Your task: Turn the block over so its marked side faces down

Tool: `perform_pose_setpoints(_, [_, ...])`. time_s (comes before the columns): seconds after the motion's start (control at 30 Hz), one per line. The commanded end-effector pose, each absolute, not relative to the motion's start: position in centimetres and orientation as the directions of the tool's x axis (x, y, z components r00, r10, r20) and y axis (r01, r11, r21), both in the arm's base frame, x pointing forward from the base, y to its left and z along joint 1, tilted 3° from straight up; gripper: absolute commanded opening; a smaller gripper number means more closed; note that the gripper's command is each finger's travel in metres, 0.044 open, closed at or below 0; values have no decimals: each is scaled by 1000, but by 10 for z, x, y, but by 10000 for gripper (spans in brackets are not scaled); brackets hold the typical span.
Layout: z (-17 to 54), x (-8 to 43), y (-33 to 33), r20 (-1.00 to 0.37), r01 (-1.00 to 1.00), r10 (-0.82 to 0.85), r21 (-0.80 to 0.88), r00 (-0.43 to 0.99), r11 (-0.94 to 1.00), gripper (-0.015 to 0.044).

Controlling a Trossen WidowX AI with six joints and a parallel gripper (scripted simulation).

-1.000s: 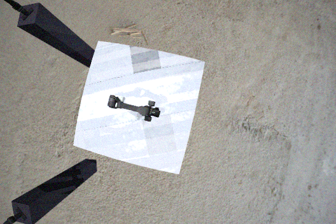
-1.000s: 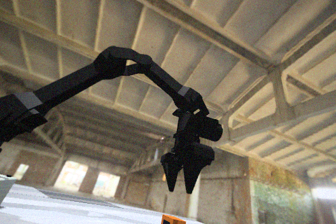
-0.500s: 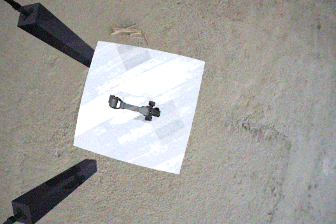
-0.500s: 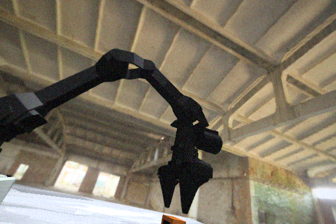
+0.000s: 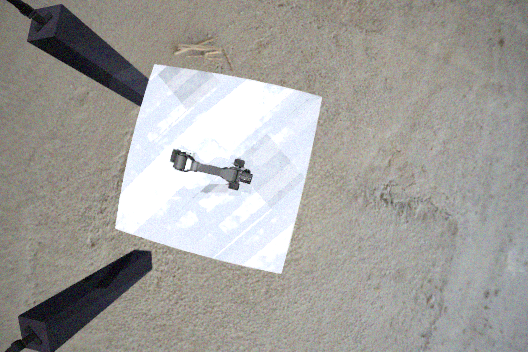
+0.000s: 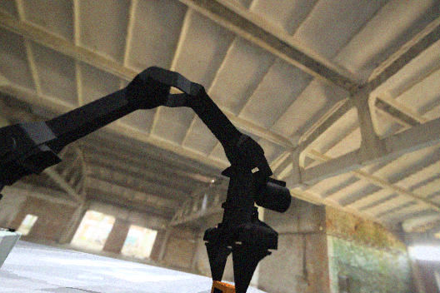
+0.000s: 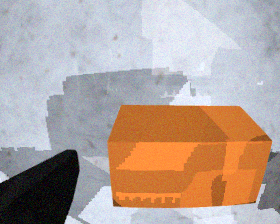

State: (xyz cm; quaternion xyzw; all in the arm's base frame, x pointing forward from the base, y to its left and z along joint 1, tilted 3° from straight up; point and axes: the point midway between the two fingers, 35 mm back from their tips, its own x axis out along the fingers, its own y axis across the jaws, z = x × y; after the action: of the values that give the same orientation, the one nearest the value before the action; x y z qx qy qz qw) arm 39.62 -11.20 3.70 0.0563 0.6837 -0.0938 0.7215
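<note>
Exterior view: spread, empty hand (image 6: 232, 280) over orange block (image 6: 222, 286), mostly cut off below.

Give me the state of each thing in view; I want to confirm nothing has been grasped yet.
Gripper: open, holding nothing, pointing down over the block.
Fingers: spread wide, one on each side of the block, not touching it.
Orange block: resting flat on the table, ungrasped; which side carries the mark cannot be told.
Table: bearing the block and the arm.
Arm: stretched out from its base, wrist bent downward.
</note>
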Motion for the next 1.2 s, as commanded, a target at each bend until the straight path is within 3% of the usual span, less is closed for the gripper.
perform_pose_setpoints(0.0, [30, 395, -113, -997, 209, -61, -51, 42, 977, 440])
perform_pose_setpoints(0.03, [30, 395, -113, -997, 209, -61, -51, 42, 977, 440])
perform_pose_setpoints(0.23, [30, 395, -113, -997, 209, -61, -51, 42, 977, 282])
perform_pose_setpoints(0.93, [30, 395, -113, -997, 209, -61, -51, 42, 977, 142])
perform_pose_setpoints(1.1, [55, 394, -111, -997, 209, -61, -51, 43, 977, 11])
perform_pose_setpoints(1.17, [60, 394, -111, -997, 209, -61, -51, 43, 977, 0])
